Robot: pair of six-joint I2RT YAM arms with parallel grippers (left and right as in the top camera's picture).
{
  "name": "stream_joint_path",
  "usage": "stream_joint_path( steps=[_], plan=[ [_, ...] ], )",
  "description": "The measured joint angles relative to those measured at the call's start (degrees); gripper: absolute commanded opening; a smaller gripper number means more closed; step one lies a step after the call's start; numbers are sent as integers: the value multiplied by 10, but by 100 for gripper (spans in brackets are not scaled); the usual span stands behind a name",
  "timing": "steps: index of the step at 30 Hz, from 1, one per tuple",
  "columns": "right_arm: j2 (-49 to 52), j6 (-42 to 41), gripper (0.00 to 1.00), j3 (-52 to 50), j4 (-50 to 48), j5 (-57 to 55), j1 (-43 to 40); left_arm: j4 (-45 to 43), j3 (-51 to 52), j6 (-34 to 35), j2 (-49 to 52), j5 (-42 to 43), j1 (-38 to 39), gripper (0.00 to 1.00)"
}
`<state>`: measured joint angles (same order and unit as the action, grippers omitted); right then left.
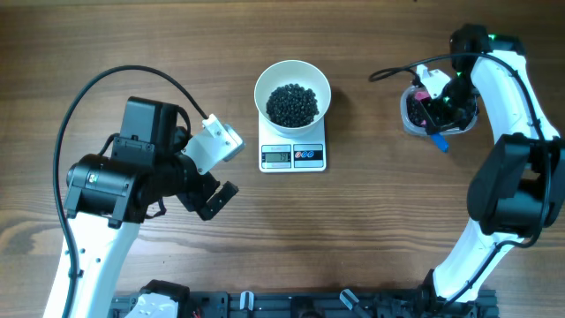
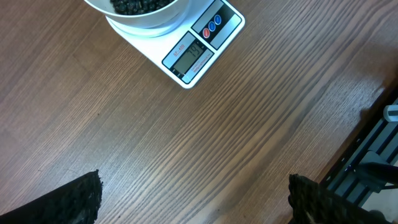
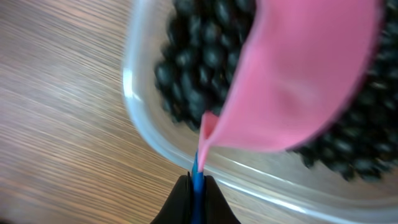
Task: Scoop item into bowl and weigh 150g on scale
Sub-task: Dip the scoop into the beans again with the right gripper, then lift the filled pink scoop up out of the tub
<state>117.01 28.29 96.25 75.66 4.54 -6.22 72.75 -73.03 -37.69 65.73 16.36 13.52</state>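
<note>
Tiny glossy black beads point(image 1: 292, 104): some sat in the round white bowl point(image 1: 265, 81) on the small white digital scale point(image 1: 292, 156), the rest in the clear plastic tub point(image 3: 140, 118). I had the right end effector point(image 3: 198, 186) clamped on the pink scoop point(image 3: 298, 81) over the tub, with the bowl to its left. The left end effector point(image 2: 194, 199) gaped, empty.

Table point(image 1: 371, 230) is mid-brown wood, with straight fine grain running between the jaws of the left gripper point(image 2: 194, 202) and on ahead of them. A few small dark flecks in the wood ahead-left of those jaws. Black slotted rail point(image 2: 373, 146) lines the table edge to their right. Light is soft and even, with a pale sheen ahead-right. Same wood left of the right gripper point(image 3: 194, 196) jaws.
</note>
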Motion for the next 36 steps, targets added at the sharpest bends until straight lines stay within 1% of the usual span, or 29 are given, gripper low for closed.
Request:
stream_joint_path(
  steps=[13,22,28,32,36],
  plan=[
    [8,-24,4,0,6,65,-14,0,0,0,0,0,0,100],
    [21,-24,4,-2,15,189,-93,0,0,0,0,0,0,100],
    [21,-8,4,-2,16,271,-148,0,0,0,0,0,0,100],
    [21,1,4,-2,23,304,-191,0,0,0,0,0,0,100],
    [22,3,5,-2,38,315,-204,0,0,0,0,0,0,100]
  ],
)
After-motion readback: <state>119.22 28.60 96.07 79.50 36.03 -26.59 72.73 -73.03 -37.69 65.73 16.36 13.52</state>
